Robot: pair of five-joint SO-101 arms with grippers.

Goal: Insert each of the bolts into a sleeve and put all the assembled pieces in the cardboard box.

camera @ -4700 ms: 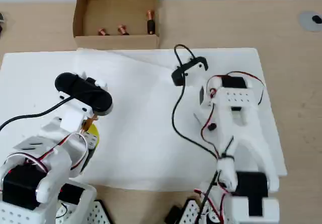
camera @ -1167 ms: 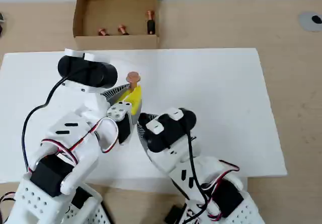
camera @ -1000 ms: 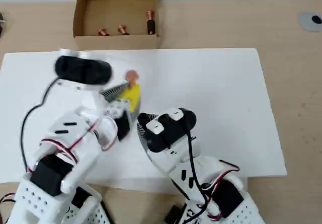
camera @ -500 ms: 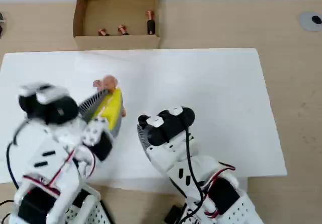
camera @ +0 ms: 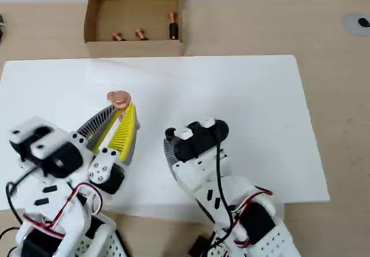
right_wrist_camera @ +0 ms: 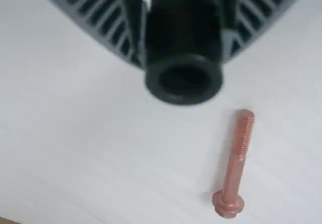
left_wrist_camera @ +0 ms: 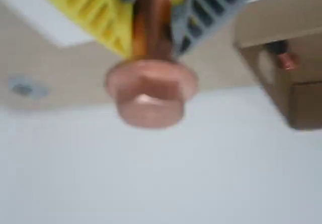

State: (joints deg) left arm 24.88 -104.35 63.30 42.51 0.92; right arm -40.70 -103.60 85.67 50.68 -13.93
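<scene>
The box [camera: 89, 20] sits on the table [camera: 335, 66] just behind the sheet's [camera: 243, 89] far edge, toward its left corner, with three pieces [camera: 141, 34] inside (along its near wall). Over the sheet's left half, the left gripper [camera: 119, 110] holds a bolt [camera: 119, 99]. Mid-sheet, by the near edge, the right gripper [right_wrist_camera: 183, 32] holds a sleeve [right_wrist_camera: 184, 78], with a loose bolt [right_wrist_camera: 235, 163] lying on the sheet off to its left.

White sheet [camera: 254, 95] over tan wood table [camera: 338, 124]; grey round disc [camera: 355, 23] w/ dark spot on bare wood.
</scene>
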